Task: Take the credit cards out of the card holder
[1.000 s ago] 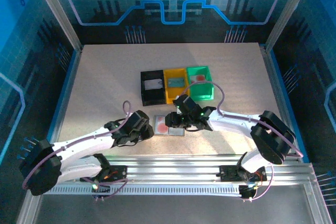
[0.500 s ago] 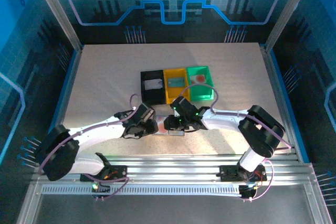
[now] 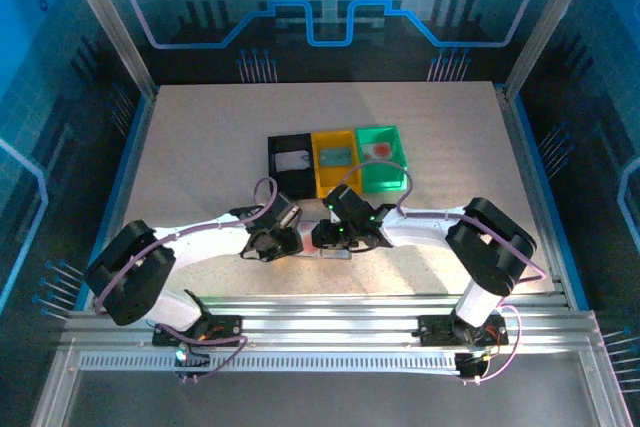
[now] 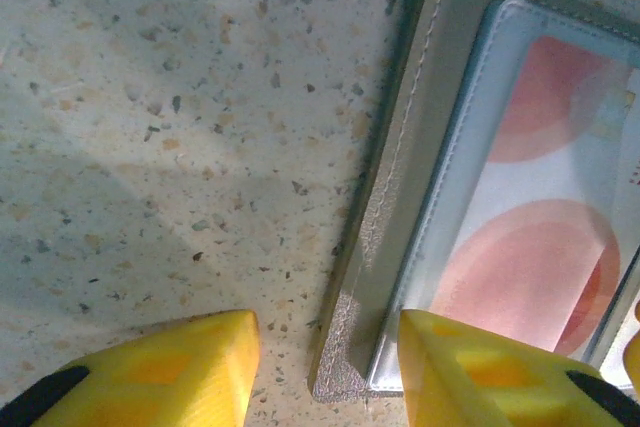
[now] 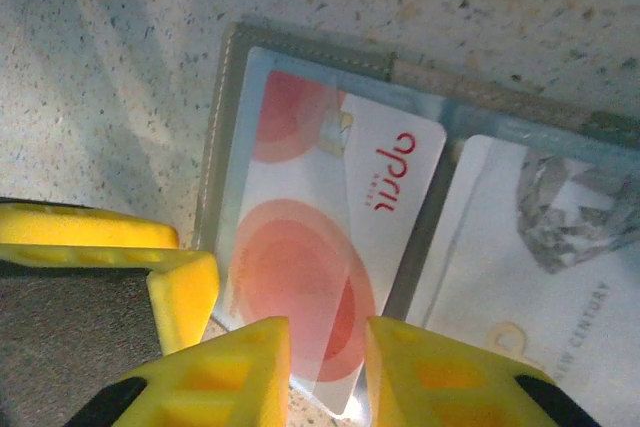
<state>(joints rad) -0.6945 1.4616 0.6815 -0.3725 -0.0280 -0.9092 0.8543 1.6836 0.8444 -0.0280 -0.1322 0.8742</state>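
Observation:
The grey card holder [image 3: 308, 240] lies open on the table, between my two grippers. Its left pocket holds a pale credit card [image 5: 310, 217] with red-orange round marks, whose lower end sticks out past the pocket's edge. A white card [image 5: 530, 277] with a grey crystal picture fills the right pocket. My right gripper [image 5: 328, 377] hovers over the red-marked card's lower end, jaws narrowly apart. My left gripper [image 4: 325, 367] is open and straddles the card holder's [image 4: 400, 197] left edge at its near corner, with one finger over the table and the other over the pocket.
Behind the holder stand a black bin [image 3: 291, 164], a yellow bin [image 3: 335, 159] and a green bin [image 3: 382, 155], each with a card inside. The aluminium rail [image 3: 330, 312] runs along the near edge. A left fingertip [image 5: 185, 297] sits close beside the right fingers.
The left arm has lowered and turned its gripper slightly at the holder's left edge. The right gripper has shifted slightly left over the holder and its jaws have narrowed.

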